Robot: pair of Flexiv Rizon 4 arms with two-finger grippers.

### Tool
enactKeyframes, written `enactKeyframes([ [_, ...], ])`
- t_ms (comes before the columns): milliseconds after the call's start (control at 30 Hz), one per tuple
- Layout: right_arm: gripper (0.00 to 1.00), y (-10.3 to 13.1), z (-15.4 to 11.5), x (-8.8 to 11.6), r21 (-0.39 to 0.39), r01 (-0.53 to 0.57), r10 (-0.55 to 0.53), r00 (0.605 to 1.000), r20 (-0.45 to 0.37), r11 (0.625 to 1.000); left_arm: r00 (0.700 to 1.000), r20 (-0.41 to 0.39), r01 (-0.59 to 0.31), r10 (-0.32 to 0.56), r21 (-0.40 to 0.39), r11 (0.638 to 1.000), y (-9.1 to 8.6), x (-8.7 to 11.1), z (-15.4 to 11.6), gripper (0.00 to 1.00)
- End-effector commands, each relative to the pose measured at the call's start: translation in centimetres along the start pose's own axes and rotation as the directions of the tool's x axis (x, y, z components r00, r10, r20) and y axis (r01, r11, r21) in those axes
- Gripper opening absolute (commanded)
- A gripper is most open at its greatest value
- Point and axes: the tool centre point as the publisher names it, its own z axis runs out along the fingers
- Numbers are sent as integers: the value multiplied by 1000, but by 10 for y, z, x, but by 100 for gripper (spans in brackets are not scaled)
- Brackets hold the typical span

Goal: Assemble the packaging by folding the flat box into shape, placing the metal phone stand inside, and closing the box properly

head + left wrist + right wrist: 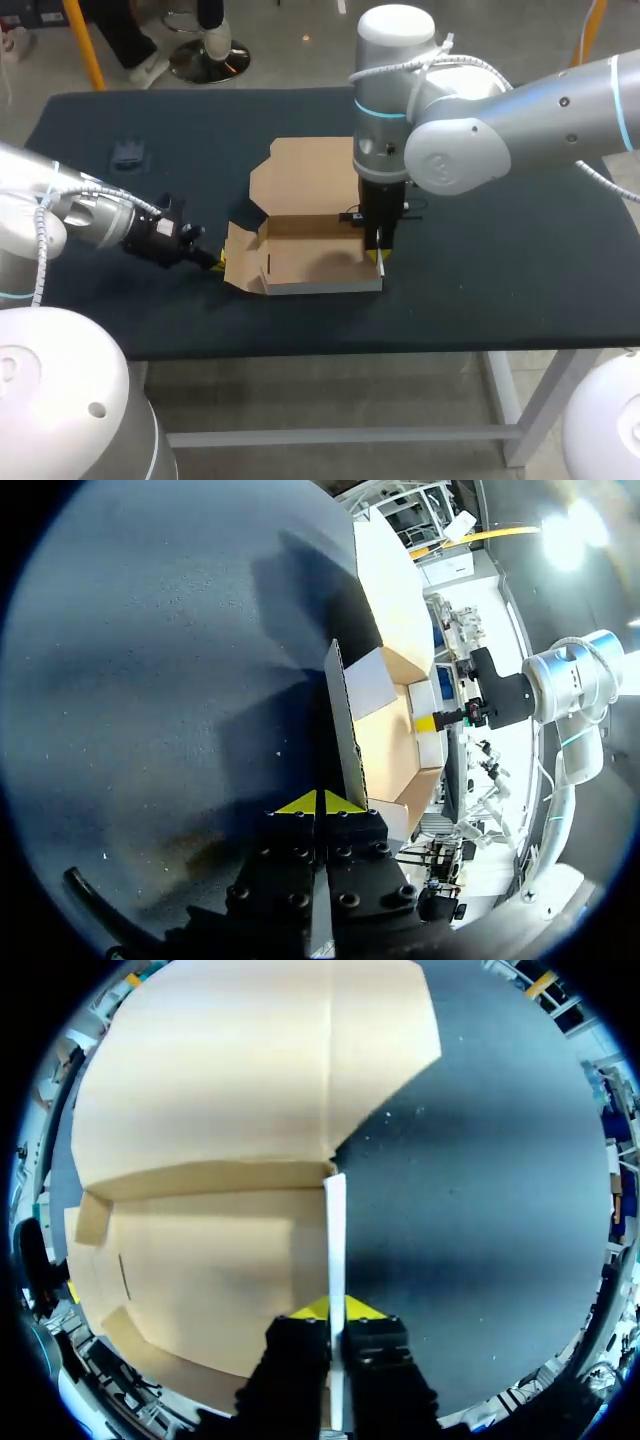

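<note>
Brown cardboard box (pixel 310 255), half-folded with its lid flap open, sits mid-table. Left gripper (pixel 323 802) is shut, empty, against its left side flap and right gripper (pixel 336 1308) pinches its right wall. Small dark phone stand (pixel 128 153) lies well apart.

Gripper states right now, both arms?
Left gripper: shut on nothing, against the box's side flap.
Right gripper: shut on the box's opposite side wall.

- Box (pixel 315 255): plain tan cardboard inside, white outer walls.
- Tabletop (pixel 500 250): dark navy, no pattern.
- Jaws: black, with bright yellow tips.
- Left arm (pixel 60 200) and right arm (pixel 520 110): silver-grey.
</note>
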Motion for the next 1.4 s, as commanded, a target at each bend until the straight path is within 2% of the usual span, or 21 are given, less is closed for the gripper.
enactKeyframes([
  [33,0,0,0,1,2,0,0,1000,1,1000,999,-33,-6,6,11,1000,0,3,0,0],
  [567,0,0,0,1,2,0,0,1000,1,1000,992,-117,-35,37,12,999,-5,39,10,0],
  [1067,0,0,0,1,2,0,0,1000,1,1000,986,-165,-20,20,2,1000,-10,46,16,0],
  [1100,0,0,0,1,2,0,0,1000,1,1000,986,-164,-17,17,0,1000,-11,47,17,6],
  [1233,0,0,0,1,2,0,0,1000,1,1000,985,-170,-16,15,-4,1000,-11,48,19,15],
  [1400,0,0,0,1,2,0,0,1000,1,1000,985,-174,-4,5,6,1000,-13,45,17,17],
])
